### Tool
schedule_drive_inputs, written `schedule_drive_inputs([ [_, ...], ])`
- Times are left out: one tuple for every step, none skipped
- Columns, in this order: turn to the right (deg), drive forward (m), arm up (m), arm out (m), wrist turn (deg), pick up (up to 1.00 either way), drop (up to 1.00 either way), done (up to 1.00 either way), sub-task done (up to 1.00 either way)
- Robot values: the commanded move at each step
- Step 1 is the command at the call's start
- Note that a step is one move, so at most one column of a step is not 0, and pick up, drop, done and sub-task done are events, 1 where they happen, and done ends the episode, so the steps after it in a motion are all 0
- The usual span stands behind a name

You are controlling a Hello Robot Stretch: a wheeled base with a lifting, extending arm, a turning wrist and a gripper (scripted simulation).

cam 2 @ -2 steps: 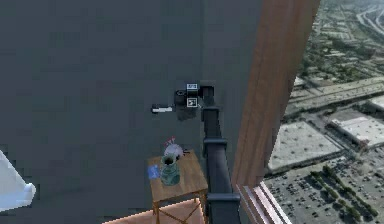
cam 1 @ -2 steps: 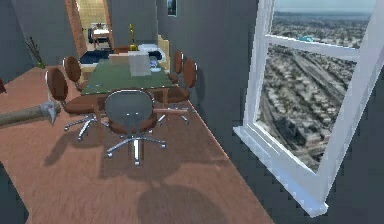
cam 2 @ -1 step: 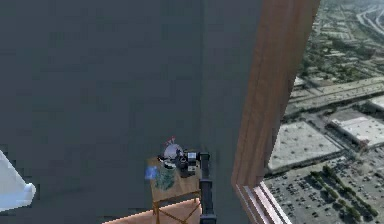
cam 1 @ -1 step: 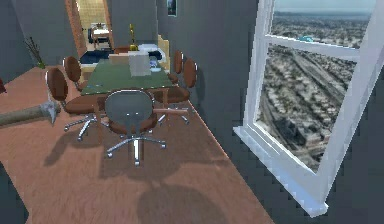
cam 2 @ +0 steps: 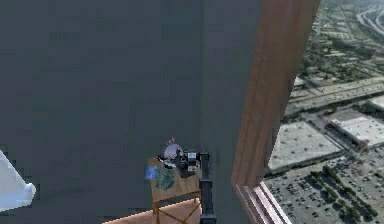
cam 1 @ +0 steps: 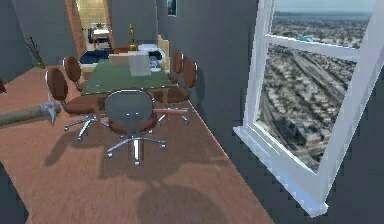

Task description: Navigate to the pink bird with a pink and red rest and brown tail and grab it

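Observation:
In the arm side view the dark arm [cam 2: 207, 190] rises from the bottom edge in front of a dark grey wall. At its far end is a small white patch with a reddish tip [cam 2: 172, 150], and right of that the gripper [cam 2: 162, 168]. A small blue blob [cam 2: 152, 173] lies at the fingers. A brown wooden piece on legs [cam 2: 172, 190] stands right behind the gripper, so I cannot tell whether it holds anything.
The forward view has a green glass table [cam 1: 120, 80] ringed by brown office chairs [cam 1: 130, 112], with a white box [cam 1: 127, 62] on top. A doorway [cam 1: 98, 30] opens at the back. A large white-framed window [cam 1: 300, 110] fills the right wall. Brown floor lies open in front.

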Motion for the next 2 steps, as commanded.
schedule_drive_inputs([
  [0.0,0.0,0.1,0.0,0.0,0.0,0.0,0.0,0.0],
  [0.0,0.0,0.0,0.0,0.0,0.0,0.0,1.0,0.0],
])
